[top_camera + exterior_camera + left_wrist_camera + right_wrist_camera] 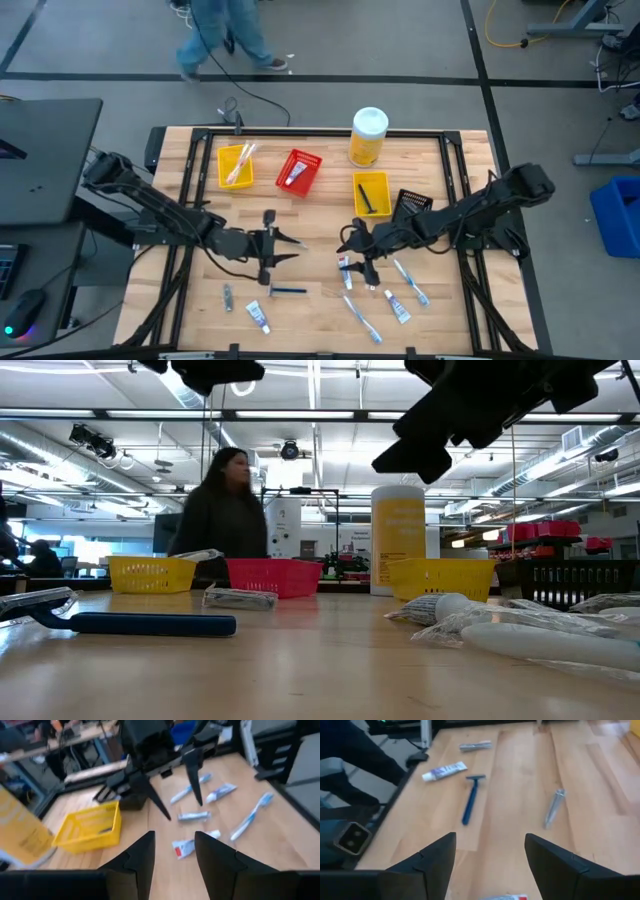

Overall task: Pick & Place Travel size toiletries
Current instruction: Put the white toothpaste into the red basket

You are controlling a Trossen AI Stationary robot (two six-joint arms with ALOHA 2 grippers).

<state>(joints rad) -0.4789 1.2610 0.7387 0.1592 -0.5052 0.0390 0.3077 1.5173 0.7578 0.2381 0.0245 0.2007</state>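
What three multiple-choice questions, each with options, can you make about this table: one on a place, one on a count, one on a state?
1. Where does the big yellow bottle stand?
A. At the table's far edge, between the red bin and the right-hand yellow bin
B. Inside the black bin
C. Lying among the toothbrushes

2. How many yellow bins are on the table?
A. One
B. Two
C. Four

3. How is the right gripper?
A. Shut on a razor
B. Shut on a tube
C. Open, holding nothing

Answers: 1 A, the high view shows it upright there. 2 B, one on the left, one right of centre. 3 C, the right wrist view shows bare table between its fingers.
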